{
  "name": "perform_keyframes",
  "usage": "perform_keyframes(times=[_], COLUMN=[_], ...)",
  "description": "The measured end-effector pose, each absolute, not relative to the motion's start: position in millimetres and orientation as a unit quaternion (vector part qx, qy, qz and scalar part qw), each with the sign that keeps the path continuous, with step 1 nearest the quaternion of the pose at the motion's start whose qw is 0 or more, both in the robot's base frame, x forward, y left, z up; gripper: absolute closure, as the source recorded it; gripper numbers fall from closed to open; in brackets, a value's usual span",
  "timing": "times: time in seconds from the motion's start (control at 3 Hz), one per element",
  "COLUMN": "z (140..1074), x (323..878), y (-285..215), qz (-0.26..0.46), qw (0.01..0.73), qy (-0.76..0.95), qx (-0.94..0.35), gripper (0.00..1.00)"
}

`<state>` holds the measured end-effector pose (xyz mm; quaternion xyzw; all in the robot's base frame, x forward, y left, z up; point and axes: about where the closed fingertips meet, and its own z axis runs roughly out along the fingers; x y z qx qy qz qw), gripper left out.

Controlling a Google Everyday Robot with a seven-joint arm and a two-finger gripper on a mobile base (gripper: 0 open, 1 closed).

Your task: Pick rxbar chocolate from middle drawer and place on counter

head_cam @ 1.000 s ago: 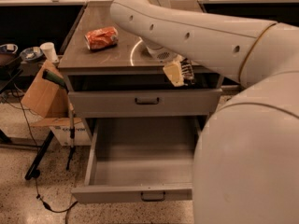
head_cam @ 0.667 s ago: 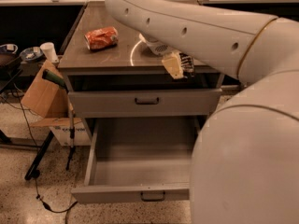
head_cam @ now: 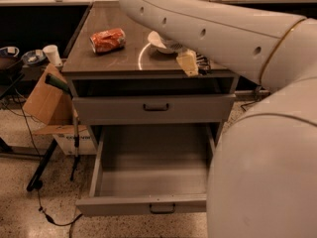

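Note:
My gripper (head_cam: 194, 64) hangs from the big white arm over the front right edge of the counter (head_cam: 114, 58), a glossy grey-brown top with a pale ring line. One cream finger (head_cam: 187, 63) shows, with a small dark wrapper with pale marks, the rxbar chocolate (head_cam: 202, 63), pressed against it just above the counter. The middle drawer (head_cam: 153, 175) is pulled wide open below, and its grey floor is bare. My arm hides the counter's back right part.
A crushed orange can (head_cam: 108, 39) lies on the counter's left half. The shallower drawer front (head_cam: 156, 108) above the open drawer is closed. A cardboard box (head_cam: 42, 100), a white cup (head_cam: 52, 54), a black stand and floor cables are to the left.
My gripper with the dark bar has risen a little and moved back from in front of the cabinet edge to over the counter's front right. Nothing else moved.

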<state>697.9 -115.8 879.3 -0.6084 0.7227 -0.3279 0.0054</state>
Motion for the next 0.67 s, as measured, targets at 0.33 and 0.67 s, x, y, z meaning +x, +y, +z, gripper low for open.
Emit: perform_keyframes(times=[0.33, 0.67], z=[874.2, 871.4], x=[710.1, 723.8], y=[-134.2, -154.3], qz=[-0.332, -0.323], qw=[0.031, 0.066], qy=[0.725, 0.723], qx=[-0.602, -0.607], gripper=[1.00, 1.00])
